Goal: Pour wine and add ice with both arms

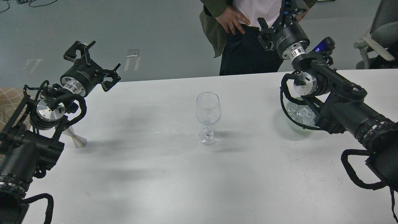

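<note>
A clear stemmed wine glass [208,115] stands upright at the table's middle; I cannot tell what, if anything, is in its cup. The ice [298,112] is a heap of glassy cubes in a pale green bowl [295,128] at the right, half hidden behind my right arm. My left gripper [93,63] hangs open and empty above the table's far left, well away from the glass. My right gripper [278,17] is raised beyond the far edge, in front of a person, open with nothing in it. No wine is in view.
A small pale cone-shaped vessel [76,139] sits on the white table [149,174] under my left arm. A person [245,46] stands close behind the far edge. An office chair [381,37] is at the far right.
</note>
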